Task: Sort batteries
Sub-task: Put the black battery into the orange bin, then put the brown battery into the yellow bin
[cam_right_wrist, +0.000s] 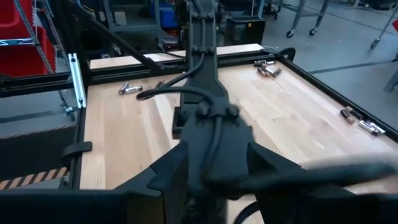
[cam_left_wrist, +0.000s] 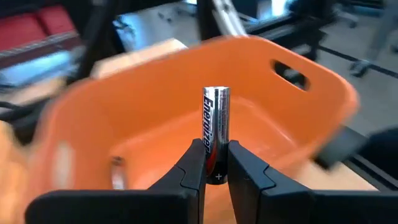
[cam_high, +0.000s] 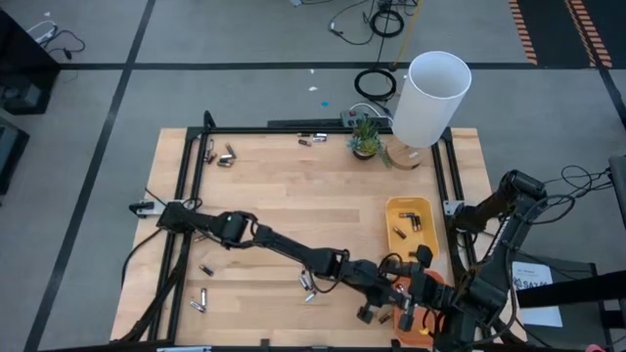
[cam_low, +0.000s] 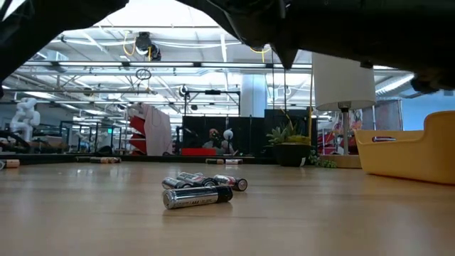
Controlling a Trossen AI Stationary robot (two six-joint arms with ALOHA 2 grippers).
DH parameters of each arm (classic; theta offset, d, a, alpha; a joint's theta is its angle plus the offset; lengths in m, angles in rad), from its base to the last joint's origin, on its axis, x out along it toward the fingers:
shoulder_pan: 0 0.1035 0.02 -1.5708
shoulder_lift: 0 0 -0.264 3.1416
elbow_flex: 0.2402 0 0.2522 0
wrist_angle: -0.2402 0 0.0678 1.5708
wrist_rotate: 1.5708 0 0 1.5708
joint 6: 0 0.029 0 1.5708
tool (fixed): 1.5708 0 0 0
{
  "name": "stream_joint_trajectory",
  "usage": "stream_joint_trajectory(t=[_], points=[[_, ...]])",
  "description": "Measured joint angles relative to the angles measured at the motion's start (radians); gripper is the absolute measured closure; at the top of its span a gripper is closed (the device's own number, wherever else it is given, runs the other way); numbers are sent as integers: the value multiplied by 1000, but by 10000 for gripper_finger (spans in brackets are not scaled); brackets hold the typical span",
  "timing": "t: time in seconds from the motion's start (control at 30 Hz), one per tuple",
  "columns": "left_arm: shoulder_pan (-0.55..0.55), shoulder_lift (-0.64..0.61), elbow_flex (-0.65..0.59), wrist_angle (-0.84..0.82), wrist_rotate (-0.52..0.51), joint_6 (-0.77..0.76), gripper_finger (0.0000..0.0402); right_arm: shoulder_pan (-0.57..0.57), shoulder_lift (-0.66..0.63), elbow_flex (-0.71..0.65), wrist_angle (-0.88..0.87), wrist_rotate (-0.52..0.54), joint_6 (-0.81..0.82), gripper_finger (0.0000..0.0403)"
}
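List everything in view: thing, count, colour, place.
Held battery: one, dark and silver, over the orange tray.
Orange tray: one, near right edge; one cell inside.
Yellow tray: one, right side; a few cells.
Loose batteries: several clusters, silvery or dark, near and far table areas.
Lamp: one, white shade, far right.
Plant: one, green, beside lamp.
Table: one, light wood.
Left end effector: shut on held battery.
Right end effector: near right edge.

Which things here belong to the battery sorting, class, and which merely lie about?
Belong to the job:
held battery in left claw
loose batteries
orange tray
yellow tray

Lying about:
white lamp
potted plant
floor cables
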Motion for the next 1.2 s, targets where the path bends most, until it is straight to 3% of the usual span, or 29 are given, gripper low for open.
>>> stream_joint_trajectory(t=[0.33, 0.53, 0.7, 0.87, 1.03, 1.2], points=[[15, 0, 6, 4, -23, 5, 346, -2, 0, 0, -7, 51, -25, 250], [14, 0, 6, 0, -20, 96, 290, -12, 0, -1, -8, 51, -45, 250], [16, 0, 5, -1, -28, 63, 238, -24, 0, -1, -8, 51, -59, 250], [26, -7, 5, -41, -32, 55, 221, -27, 0, -1, -8, 50, -65, 250], [27, -91, 3, -197, -54, 154, 220, -26, 0, -2, -7, 52, -68, 250], [29, -176, 3, -529, -138, 207, 220, -25, 0, -2, -2, 52, -92, 250]])
